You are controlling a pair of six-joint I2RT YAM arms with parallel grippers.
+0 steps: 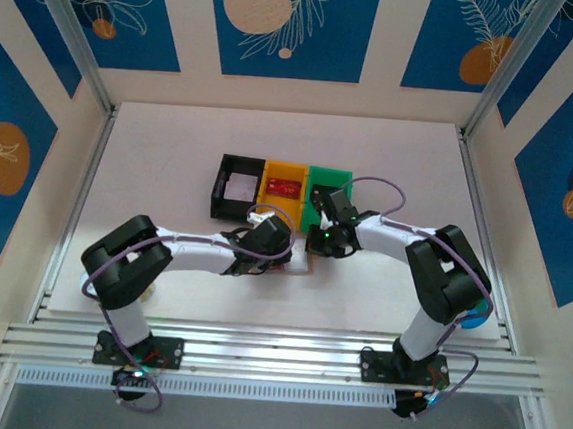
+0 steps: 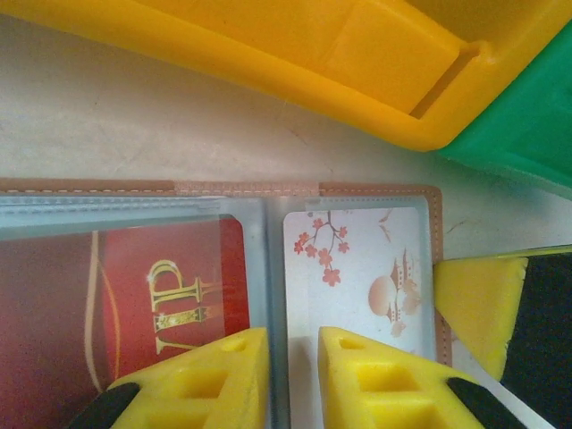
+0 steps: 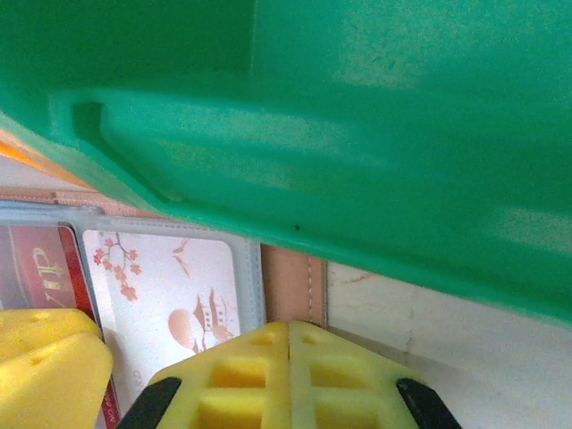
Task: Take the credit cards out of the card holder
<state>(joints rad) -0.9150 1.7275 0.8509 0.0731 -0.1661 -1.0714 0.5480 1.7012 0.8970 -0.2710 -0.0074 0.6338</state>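
Left gripper hangs with jaws slightly apart over the open card holder on the table beside the yellow bin, my right gripper closed tight at its edge; red VIP card and white blossom card both pocketed, so I reckon at least two left.
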